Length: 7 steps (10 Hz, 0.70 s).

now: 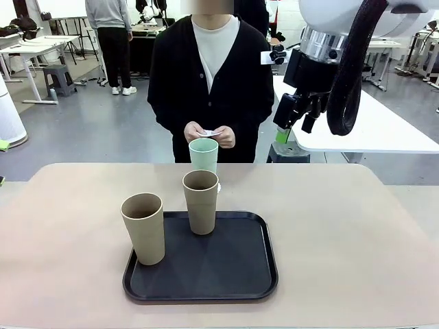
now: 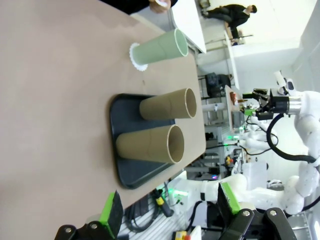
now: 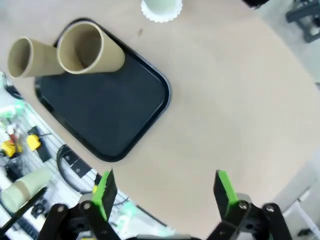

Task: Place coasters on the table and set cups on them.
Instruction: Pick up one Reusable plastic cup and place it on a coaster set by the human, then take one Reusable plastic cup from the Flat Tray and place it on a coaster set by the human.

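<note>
A mint green cup point(image 1: 203, 154) point(image 2: 161, 47) stands upright on the beige table point(image 1: 343, 226) near its far edge, on a white scalloped coaster point(image 2: 136, 57) point(image 3: 160, 17). Two tan cups point(image 1: 144, 227) point(image 1: 201, 201) stand on a black tray point(image 1: 233, 274); they also appear from the left wrist point(image 2: 150, 144) point(image 2: 167, 105) and from above point(image 3: 87, 47) point(image 3: 30, 57). The person holds more white coasters point(image 1: 209, 132) in both hands. My right gripper point(image 1: 296, 120) point(image 3: 165, 192) hangs open high over the table's far right. My left gripper point(image 2: 170, 207) is open, holding nothing.
The person stands at the table's far edge, right behind the green cup. A white table point(image 1: 384, 130) lies beyond the far right corner. Bare tabletop spreads left and right of the tray point(image 3: 110, 110).
</note>
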Available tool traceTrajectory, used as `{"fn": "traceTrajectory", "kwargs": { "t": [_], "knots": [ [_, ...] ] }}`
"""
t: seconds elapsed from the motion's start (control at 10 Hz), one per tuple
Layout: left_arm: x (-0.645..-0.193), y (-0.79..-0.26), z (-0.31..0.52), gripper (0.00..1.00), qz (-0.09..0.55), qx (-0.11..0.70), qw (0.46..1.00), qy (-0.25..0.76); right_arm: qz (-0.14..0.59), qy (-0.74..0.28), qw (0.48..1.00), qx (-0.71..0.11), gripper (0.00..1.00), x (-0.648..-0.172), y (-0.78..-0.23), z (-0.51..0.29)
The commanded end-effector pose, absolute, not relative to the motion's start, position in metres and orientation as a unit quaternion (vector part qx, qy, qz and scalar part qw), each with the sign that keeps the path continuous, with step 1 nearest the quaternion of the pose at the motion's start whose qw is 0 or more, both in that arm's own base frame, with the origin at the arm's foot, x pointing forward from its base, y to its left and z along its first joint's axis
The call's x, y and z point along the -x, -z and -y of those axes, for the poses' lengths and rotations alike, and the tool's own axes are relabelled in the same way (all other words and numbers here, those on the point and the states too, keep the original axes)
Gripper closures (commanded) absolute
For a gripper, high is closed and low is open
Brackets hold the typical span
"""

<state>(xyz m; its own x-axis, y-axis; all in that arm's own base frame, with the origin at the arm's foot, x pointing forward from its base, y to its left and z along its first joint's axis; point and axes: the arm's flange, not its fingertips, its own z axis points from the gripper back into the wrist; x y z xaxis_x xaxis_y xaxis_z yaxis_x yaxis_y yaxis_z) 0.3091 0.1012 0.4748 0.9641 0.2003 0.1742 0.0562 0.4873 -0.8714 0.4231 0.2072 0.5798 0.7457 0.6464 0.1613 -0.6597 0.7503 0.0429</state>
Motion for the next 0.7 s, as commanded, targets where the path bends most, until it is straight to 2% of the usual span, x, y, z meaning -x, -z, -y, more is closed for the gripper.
{"fn": "traceTrajectory", "kwargs": {
  "t": [0.0,0.6],
  "knots": [
    [-0.3077,-0.4748,-0.1014,0.0,0.129,0.508,0.851,-0.041,0.077,-0.344,0.935,-0.041,0.0,-0.4048,-0.5871,-0.212],
    [-0.3077,-0.4748,-0.1014,0.0,0.129,0.508,0.851,-0.041,0.077,-0.344,0.935,-0.041,0.0,-0.4048,-0.5871,-0.212]
  ]
}}
